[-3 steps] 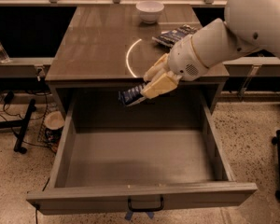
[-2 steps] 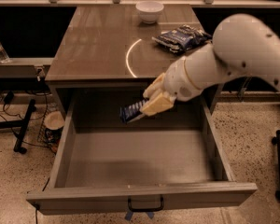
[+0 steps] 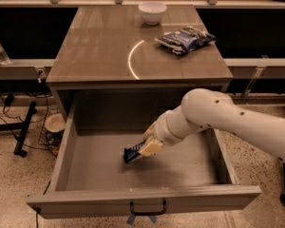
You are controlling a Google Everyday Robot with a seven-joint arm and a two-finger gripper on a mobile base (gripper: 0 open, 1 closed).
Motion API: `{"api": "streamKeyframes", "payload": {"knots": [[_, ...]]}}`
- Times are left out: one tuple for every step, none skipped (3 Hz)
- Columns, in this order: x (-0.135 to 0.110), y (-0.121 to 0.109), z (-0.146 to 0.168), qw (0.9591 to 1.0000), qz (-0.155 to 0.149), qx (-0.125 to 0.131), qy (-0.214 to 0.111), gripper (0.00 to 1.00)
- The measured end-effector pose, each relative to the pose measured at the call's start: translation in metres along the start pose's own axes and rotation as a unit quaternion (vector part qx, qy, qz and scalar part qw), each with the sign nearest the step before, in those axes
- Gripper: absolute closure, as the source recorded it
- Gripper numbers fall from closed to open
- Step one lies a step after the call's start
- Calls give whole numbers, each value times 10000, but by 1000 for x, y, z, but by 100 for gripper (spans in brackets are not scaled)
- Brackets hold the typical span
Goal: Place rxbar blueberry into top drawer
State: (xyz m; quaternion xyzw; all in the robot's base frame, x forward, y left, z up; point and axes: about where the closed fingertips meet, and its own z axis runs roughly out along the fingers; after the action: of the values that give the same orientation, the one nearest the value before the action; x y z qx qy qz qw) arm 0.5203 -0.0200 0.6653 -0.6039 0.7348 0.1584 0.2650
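Top drawer [image 3: 68, 144]: pulled fully out under the table [image 3: 95, 51], black handle [image 3: 147, 208] on front panel. White arm [image 3: 228, 122] enters from the right and reaches down into the drawer. Gripper [image 3: 148, 148] is inside the drawer, approx. centre, low over the floor. Jaws clenched on the rxbar blueberry [image 3: 132, 154]. Bar is tilted, free end pointing left and down, at or just above the drawer floor; contact can't be confirmed. On tabletop: white bowl [image 3: 152, 12] at rear, crinkled blue-and-white bag [image 3: 185, 38] at right rear, well apart from the bowl.
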Motion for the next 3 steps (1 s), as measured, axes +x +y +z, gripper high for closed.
{"api": "streamKeyframes", "payload": {"knots": [[9,-3,36,9998,100,-182,-32,75],[13,-11,50,9997,124,-207,-34,52],[12,-10,50,9996,108,-238,-56,20]]}}
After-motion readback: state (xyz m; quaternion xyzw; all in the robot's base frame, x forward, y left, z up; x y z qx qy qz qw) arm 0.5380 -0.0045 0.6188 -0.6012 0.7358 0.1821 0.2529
